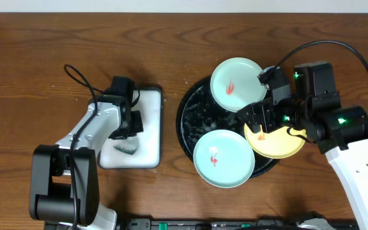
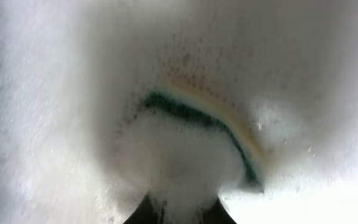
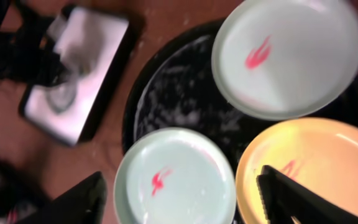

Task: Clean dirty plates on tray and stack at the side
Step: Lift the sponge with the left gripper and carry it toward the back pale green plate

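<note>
right jaws: wide open, empty, over yellow plate [image 3: 303,146] | left jaws: at sudsy sponge [image 2: 188,113], opening unclear

The left arm [image 1: 85,131] has black joints, a silver-white link and a thin black cable [image 1: 69,70]. The right arm [image 1: 350,128] is black and white with green lights [image 1: 342,119]; the right end effector [image 3: 180,176] has black fingers [image 3: 79,202].

Held the left arm [image 1: 85,131] folded at the elbow, left pincer [image 1: 128,131] pointing straight down, fingertips [image 2: 145,214] close together, closure unclear. Angled the right arm [image 1: 356,160] inward, right pincer [image 3: 180,177] hovering, fingers spread wide apart.
</note>
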{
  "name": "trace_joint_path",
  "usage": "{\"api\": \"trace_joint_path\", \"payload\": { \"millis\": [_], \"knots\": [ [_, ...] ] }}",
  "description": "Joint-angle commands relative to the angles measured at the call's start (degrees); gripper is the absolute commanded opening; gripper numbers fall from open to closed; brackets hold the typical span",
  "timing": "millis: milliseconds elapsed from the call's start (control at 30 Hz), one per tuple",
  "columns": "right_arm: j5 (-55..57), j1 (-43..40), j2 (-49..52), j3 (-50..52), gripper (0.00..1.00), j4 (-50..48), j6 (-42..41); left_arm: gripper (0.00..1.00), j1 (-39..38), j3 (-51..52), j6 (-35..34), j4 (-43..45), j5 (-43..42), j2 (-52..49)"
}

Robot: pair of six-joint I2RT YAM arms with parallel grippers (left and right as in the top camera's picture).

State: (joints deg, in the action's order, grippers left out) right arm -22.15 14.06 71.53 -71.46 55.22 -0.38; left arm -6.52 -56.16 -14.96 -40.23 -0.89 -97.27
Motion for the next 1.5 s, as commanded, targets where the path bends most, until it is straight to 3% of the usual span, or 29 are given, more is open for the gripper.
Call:
{"api": "trace_joint_path", "payload": {
  "millis": [0,167,300,433,600,867,1133,1267,1467],
  "knots": [
    [4.90,-0.15,-0.35,-1.49,0.70,-2.58,-2.89,0.07,-0.04,-6.03,0.13,-6.01,0.07,0.17],
    [16.96,-0.33,6.40,-7.19,0.66,-2.29,-3.85,0.07,-0.04,-21.42,0.13,-17.73,-0.09,1.73],
    [19.80,-1.81,12.92,-7.65,0.68,-5.66,-3.91,0.08,-0.04,-26.84,0.13,-19.19,-4.72,1.92],
    [19.71,-5.64,20.24,-7.65,0.65,-8.33,-6.82,0.08,-0.04,-28.44,0.13,-18.67,-11.67,1.92],
    [15.98,-10.03,28.28,-7.65,0.56,-11.76,-7.17,0.07,-0.04,-28.44,0.09,-17.40,-12.68,1.92],
    [9.84,-12.07,38.60,-7.65,0.53,-18.49,-6.84,0.07,-0.28,-28.44,0.00,-12.81,-16.68,1.92],
    [10.75,-10.23,45.81,-7.65,0.29,-23.34,-7.34,0.07,-2.40,-28.44,-0.07,-10.64,-16.68,1.92],
    [10.93,-10.14,46.58,-7.65,0.01,-23.17,-9.05,0.07,-4.35,-28.44,-0.07,-9.97,-16.65,1.92],
    [10.51,-7.74,45.44,-7.65,0.01,-19.23,-10.43,0.08,-7.67,-28.44,-0.09,-6.93,-16.63,1.92]
  ]
}}
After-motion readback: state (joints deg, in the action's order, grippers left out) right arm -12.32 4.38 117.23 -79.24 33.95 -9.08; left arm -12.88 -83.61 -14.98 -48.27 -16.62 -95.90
